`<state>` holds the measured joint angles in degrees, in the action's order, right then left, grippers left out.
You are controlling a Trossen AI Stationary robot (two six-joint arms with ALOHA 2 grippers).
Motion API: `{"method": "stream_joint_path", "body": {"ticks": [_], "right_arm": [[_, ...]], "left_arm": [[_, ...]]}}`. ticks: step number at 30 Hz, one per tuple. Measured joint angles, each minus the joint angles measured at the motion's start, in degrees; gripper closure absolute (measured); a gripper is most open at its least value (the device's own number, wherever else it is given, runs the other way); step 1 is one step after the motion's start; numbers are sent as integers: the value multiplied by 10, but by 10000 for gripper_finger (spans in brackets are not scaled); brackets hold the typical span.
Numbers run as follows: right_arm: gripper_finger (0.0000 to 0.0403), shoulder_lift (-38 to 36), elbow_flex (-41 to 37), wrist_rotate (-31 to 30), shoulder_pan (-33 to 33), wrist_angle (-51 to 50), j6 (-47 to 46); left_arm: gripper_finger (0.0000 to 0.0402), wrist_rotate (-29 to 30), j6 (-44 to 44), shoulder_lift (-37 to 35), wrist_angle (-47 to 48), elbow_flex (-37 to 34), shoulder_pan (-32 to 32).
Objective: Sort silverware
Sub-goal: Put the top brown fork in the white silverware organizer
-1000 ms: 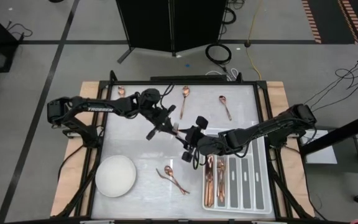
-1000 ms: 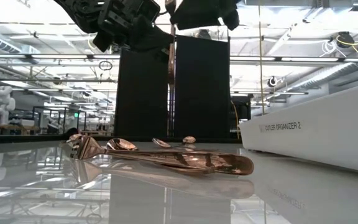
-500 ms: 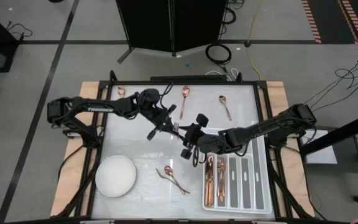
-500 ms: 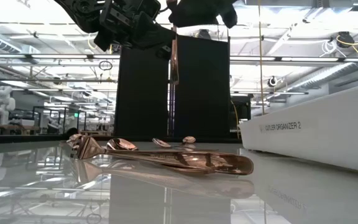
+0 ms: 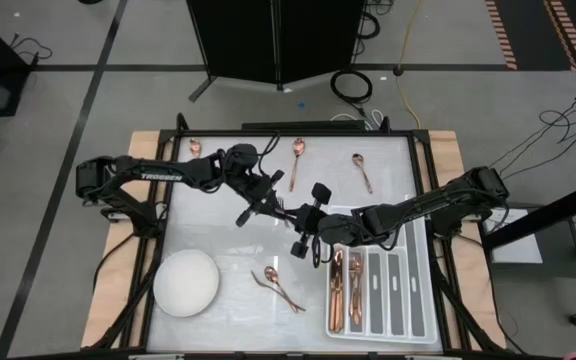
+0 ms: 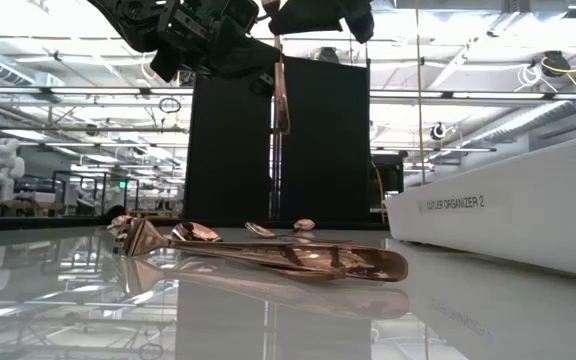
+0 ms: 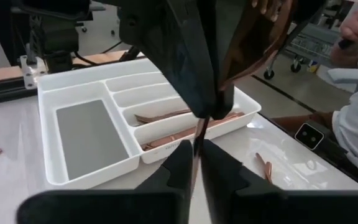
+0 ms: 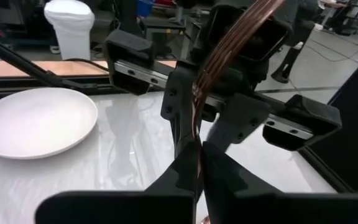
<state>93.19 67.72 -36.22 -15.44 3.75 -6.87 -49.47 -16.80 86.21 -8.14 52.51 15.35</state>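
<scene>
Both grippers, left (image 5: 271,203) and right (image 5: 308,226), pinching one fork (image 6: 280,95) mid-table, passing it; next, left lets go.

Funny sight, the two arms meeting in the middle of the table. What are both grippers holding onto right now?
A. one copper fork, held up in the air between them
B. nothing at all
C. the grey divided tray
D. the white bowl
A: the left gripper and the right gripper meet above the table on one copper fork, which hangs clear of the tabletop in the low view, both shut on it.
</scene>
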Motion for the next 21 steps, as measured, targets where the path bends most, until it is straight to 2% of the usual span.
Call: {"method": "stream_joint_path", "body": {"ticks": [6, 9, 11, 13, 15, 16, 18, 21], "right_arm": [[402, -19, 0, 6, -7, -36, -13], [402, -47, 0, 5, -16, -83, -21], [402, -66, 0, 13, -22, -121, -11], [402, -82, 0, 69, -23, -134, 29], [402, -96, 0, 154, -23, -121, 83], [403, -100, 0, 205, -23, -104, 114], [403, -103, 0, 309, -17, -57, 181], [403, -98, 0, 449, -1, 26, 271]], "left_arm": [[286, -1, 0, -1, 4, 0, 13], [245, 0, 0, -12, 36, 0, 33], [225, -38, -1, -24, 67, 0, 49], [214, -157, -27, -27, 95, 0, 63], [210, -304, -64, -27, 110, 0, 70], [209, -358, -80, -26, 109, 0, 70], [209, -402, -113, -20, 107, 1, 66], [208, -395, -144, -1, 93, 1, 40]]}}
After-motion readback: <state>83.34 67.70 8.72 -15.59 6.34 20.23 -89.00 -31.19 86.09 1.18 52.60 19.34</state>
